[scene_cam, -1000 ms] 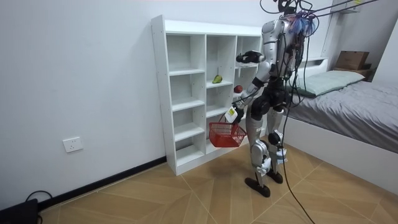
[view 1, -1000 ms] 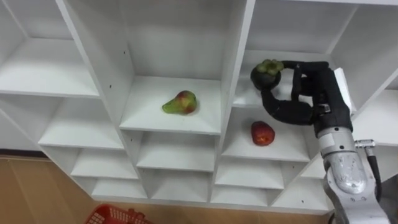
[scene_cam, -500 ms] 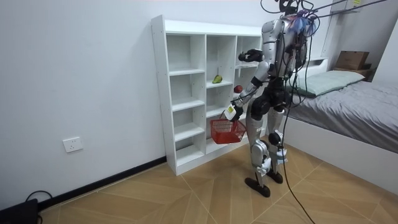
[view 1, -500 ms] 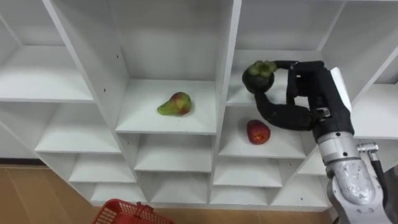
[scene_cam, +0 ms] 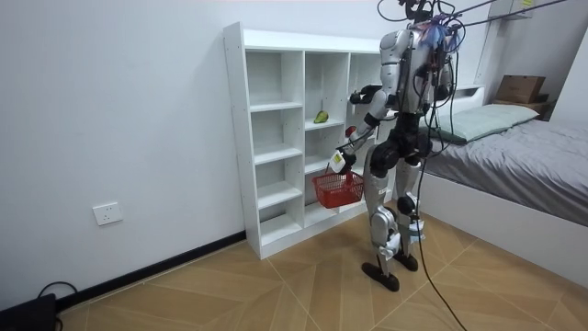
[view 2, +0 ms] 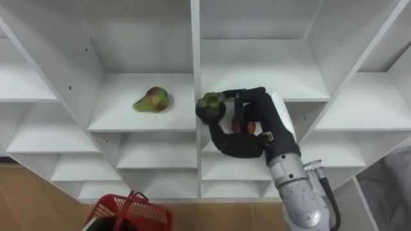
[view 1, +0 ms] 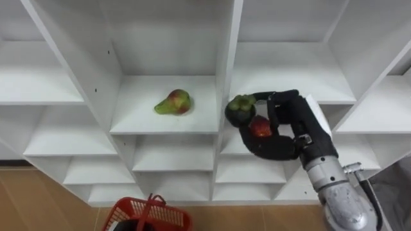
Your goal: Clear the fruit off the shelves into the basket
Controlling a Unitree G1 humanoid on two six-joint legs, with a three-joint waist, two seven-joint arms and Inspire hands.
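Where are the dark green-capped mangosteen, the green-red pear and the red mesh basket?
Dark green-capped mangosteen [view 1: 237, 114]: left eye view, round body.
Green-red pear [view 1: 172, 102]: left eye view, fat middle.
Red mesh basket [view 1: 174, 216]: left eye view, right side wall.

You see the red apple [view 1: 260, 128] half hidden behind the right hand [view 1: 287, 119]; the lower edge cuts off the red basket [view 1: 154, 215].

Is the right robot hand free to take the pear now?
Probably not: the right robot hand is curled round the mangosteen. The pear itself lies unblocked in its open compartment.
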